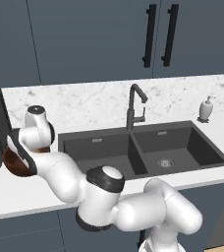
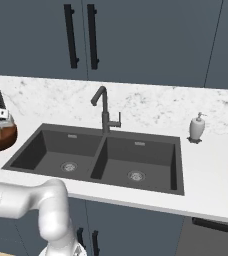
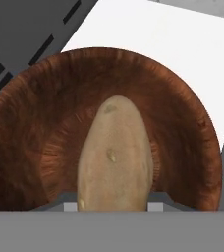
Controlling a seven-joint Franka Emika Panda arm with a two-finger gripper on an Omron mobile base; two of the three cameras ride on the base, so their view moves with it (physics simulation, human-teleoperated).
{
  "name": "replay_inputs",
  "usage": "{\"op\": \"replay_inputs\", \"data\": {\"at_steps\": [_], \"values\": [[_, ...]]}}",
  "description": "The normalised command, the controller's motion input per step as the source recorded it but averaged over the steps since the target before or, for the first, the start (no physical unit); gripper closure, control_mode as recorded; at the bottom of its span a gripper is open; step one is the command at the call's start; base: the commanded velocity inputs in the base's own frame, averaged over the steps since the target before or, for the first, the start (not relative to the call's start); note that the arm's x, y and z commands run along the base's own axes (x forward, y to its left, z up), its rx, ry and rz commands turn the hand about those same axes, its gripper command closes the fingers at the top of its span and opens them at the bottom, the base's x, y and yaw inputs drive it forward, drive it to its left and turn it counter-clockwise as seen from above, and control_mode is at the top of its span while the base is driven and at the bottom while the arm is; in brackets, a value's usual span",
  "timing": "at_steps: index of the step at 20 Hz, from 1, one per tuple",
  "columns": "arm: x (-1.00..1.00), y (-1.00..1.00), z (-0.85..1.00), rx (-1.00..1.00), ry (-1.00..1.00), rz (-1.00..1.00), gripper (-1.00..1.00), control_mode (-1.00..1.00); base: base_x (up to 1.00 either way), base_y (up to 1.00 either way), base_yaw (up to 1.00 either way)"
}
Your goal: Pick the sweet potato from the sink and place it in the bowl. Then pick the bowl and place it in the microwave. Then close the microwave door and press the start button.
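Over bowl (image 3: 45, 128): sweet potato (image 3: 115, 157).

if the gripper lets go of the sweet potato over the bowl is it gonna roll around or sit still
The sweet potato is rounded and tapered, so it will probably rock or roll a little. The bowl below is deep with curved walls, which should bring it back to the middle. Its skin looks matte, so it likely won't slip far, and it looks stiff, not fragile.
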Motion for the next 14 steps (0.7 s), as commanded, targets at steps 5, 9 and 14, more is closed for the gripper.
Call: {"op": "replay_inputs", "data": {"at_steps": [5, 9, 14], "values": [[0.26, 0.1, -0.07, 0.0, 0.07, -0.01, 1.0, -1.0, 0.0, 0.0, 0.0], [0.09, 0.06, 0.01, 0.0, 0.13, -0.01, 1.0, -1.0, 0.0, 0.0, 0.0], [0.33, 0.2, -0.18, -0.02, 0.05, -0.01, 1.0, -1.0, 0.0, 0.0, 0.0]]}}
